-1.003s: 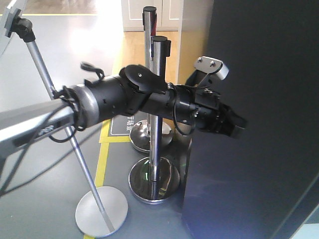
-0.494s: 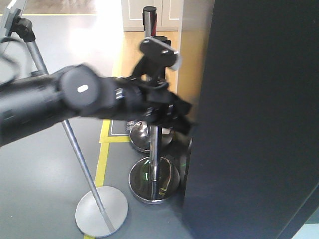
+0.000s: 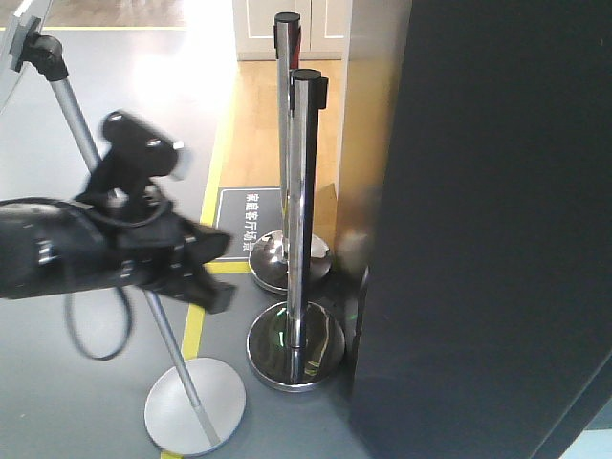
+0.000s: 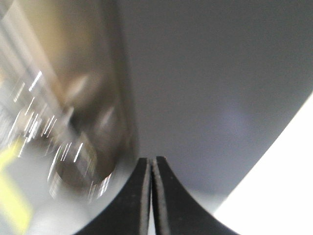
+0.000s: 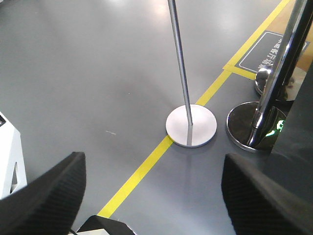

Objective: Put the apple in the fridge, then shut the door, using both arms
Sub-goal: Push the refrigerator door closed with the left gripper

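The fridge shows only as a tall dark grey-black panel (image 3: 497, 220) filling the right of the front view; none of its white interior is visible, and I cannot tell the door apart from the rest of the panel. The apple is out of view. My left gripper (image 3: 222, 277), blurred by motion, hangs at the left, well clear of the panel. In the left wrist view the left gripper (image 4: 151, 159) is shut with nothing between its fingers, facing the dark panel (image 4: 215, 73). My right gripper (image 5: 152, 156) is open and empty above the grey floor.
Two chrome stanchion posts (image 3: 304, 191) (image 3: 285, 115) stand just left of the panel. A slanted silver pole stand has its round base (image 3: 191, 406) on the floor, also the base (image 5: 190, 125). A yellow floor line (image 5: 146, 164) runs past it. A white object (image 5: 7, 156) sits at the left edge.
The left arm has swung back to the left, from reaching against the dark panel's edge to well away from it. The panel and posts have not moved.
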Tool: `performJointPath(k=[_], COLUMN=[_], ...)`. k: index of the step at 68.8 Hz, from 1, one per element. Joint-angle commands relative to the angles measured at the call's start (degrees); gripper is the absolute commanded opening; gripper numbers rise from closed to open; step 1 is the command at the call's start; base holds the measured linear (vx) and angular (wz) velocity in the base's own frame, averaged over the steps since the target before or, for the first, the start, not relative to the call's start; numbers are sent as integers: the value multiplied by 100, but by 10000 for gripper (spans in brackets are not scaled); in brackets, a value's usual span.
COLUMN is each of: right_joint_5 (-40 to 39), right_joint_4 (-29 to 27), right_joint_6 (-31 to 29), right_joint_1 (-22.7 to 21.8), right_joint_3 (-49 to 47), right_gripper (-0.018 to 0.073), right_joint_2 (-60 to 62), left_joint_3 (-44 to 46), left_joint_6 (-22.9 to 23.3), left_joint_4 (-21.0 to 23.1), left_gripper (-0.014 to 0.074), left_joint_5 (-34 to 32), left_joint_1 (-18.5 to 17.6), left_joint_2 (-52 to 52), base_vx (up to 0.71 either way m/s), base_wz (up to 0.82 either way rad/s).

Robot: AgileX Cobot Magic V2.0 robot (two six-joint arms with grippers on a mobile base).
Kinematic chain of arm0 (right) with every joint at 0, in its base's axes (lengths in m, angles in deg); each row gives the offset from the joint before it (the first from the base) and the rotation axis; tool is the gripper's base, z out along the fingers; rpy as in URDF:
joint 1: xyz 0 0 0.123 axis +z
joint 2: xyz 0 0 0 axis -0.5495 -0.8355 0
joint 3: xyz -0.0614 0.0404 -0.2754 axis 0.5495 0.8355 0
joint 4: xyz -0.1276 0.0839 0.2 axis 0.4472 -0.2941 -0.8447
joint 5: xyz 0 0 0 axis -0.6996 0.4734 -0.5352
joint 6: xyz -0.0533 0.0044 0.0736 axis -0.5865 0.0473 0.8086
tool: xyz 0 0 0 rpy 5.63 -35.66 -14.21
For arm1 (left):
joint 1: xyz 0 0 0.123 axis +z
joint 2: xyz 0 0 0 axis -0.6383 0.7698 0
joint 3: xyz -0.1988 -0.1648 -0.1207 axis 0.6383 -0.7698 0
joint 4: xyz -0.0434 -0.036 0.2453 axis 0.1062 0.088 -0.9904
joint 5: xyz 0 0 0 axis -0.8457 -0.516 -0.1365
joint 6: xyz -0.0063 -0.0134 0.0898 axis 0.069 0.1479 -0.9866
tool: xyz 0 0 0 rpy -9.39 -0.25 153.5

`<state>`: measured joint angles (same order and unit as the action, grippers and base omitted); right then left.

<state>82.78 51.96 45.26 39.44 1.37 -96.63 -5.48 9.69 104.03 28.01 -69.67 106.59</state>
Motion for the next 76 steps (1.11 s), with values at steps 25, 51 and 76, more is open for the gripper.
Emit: performJointPath(k=[25, 51, 76], right_joint_5=[-1140, -2012, -4495], right_joint_4=[901, 2083, 2863], right_joint_6=[793, 1329, 2081], right_joint_1=[-21, -21, -21], right_joint_3=[-124, -124, -128], right_gripper=[483, 39, -6], right_joint_2=[-116, -1539, -2958], left_joint_3=[89, 89, 89], left_joint_6=[3309, 3344, 3344], left_joint_4=[-3448, -3443, -3443], left_gripper=[-6, -6, -6], left_joint_5=[612, 760, 760], left_joint_1=[438, 438, 438], left_joint_2=[-689, -674, -674], base_vx=[0, 0, 0], base_wz=[0, 0, 0])
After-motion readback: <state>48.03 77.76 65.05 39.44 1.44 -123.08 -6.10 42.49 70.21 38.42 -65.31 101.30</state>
